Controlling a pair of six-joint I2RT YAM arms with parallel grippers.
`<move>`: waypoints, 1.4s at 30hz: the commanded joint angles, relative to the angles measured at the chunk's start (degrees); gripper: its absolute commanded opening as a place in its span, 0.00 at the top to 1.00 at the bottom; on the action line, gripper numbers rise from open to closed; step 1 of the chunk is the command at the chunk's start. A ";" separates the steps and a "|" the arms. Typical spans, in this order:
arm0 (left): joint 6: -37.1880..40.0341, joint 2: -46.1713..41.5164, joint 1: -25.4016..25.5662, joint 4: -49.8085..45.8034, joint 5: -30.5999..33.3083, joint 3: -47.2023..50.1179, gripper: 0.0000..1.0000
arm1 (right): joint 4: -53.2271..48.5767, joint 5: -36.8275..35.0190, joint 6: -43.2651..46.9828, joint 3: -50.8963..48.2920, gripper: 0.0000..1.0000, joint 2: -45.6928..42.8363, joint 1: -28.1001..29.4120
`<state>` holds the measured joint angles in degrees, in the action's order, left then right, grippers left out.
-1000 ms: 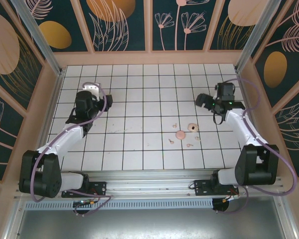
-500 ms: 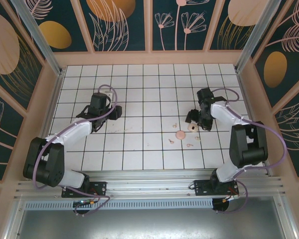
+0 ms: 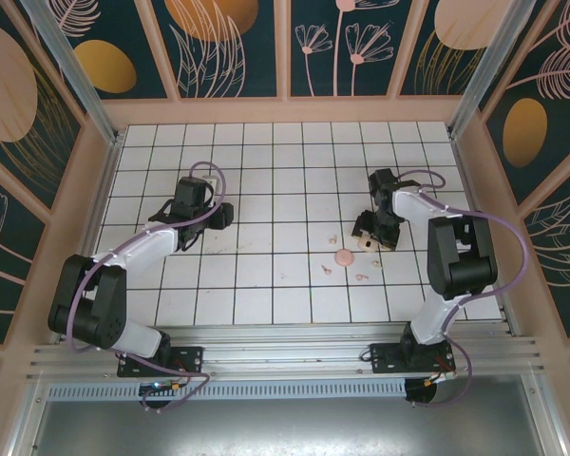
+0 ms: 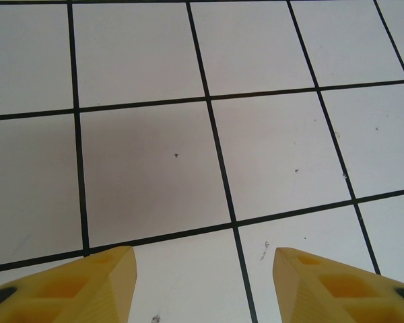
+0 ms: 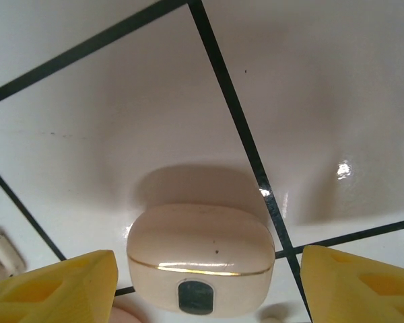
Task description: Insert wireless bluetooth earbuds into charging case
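We see the right gripper [image 5: 209,256], jaws apart, flanking the charging case [image 5: 200,250]; the left gripper [image 4: 203,251], jaws apart too, hangs over the tiled surface [image 4: 148,168].

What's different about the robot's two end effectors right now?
The left end effector has bare white tile between its fingers, while the right end effector has the beige charging case between its fingers. In the top view, the left end effector sits far from the charging case, but the right end effector is right over it. Both have yellow fingers, spread open and gripping nothing.
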<state>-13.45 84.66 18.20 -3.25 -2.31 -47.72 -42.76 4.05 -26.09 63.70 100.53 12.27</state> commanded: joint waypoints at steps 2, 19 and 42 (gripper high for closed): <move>-0.43 0.99 0.37 -0.63 0.50 -1.58 0.44 | -1.55 -1.42 -1.07 1.16 0.29 1.55 0.88; -0.25 1.21 0.51 -0.68 -1.67 -1.71 0.49 | 0.75 -1.71 -1.07 0.72 0.48 2.68 1.60; 3.27 -14.00 4.98 25.06 -26.29 1.39 0.57 | 47.98 8.80 -15.67 -10.93 0.54 -32.05 15.27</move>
<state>-11.90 71.37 22.31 16.40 -24.80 -46.81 -5.17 11.97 -37.43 54.28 69.89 25.26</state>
